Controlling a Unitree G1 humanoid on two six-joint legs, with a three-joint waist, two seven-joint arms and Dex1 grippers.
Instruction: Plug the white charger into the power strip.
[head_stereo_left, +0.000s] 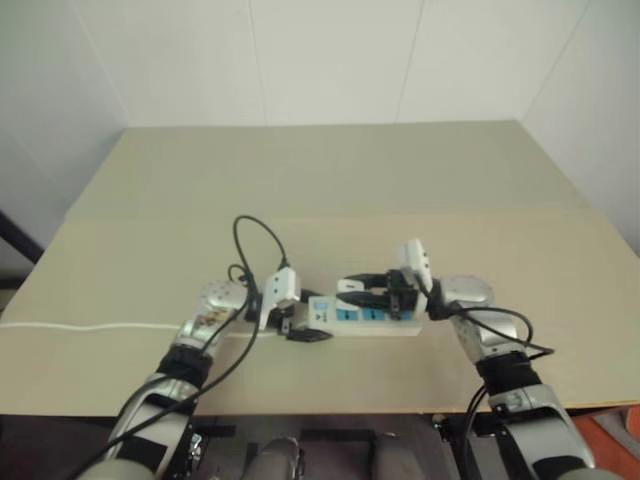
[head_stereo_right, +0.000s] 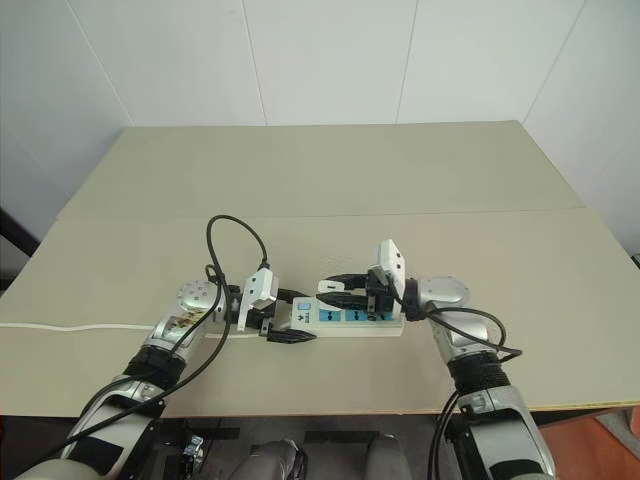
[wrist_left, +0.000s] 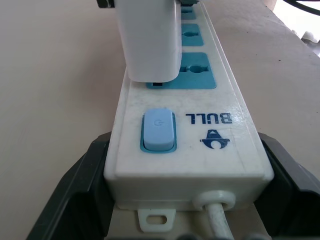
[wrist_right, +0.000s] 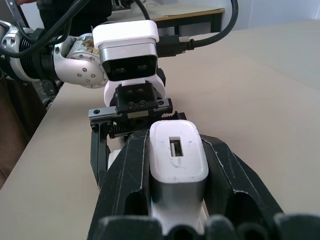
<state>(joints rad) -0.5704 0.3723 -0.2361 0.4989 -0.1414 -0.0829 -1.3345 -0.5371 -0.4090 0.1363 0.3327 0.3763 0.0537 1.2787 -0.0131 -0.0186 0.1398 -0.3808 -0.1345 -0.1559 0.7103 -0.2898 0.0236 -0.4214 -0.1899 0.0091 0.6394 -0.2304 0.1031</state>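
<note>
Item: power strip (wrist_left: 190, 145), on the table (head_stereo_left: 320, 180) near its front edge, lying crosswise before us. Our left gripper (wrist_left: 185, 200) is clamped on the switch end, one black finger (wrist_left: 75, 200) against each long side, so we judge it is there to brace the strip against the push of plugging in. The cord (head_stereo_left: 90, 326) leaves that same end and trails off to our left along the table.

Item: white charger (wrist_right: 176, 155), pinched between the two fingers of our right gripper (wrist_right: 175, 190), which reaches in from the opposite end. It is held upright over the strip with its lower end at the first blue socket (wrist_left: 197, 72) beside the switch (wrist_left: 159, 131). A sliver of dark shows under its lower edge in the left wrist view (whether that is prong or shadow we cannot tell), so we judge it not fully seated.

Description of charger: small rounded white block, smooth and glossy, with a rectangular port in the end facing the right wrist camera; much narrower than the strip.

Description of strip: long white bar, blue sockets, pale blue rocker switch, blue "BULL" mark, lightly scuffed.
</note>
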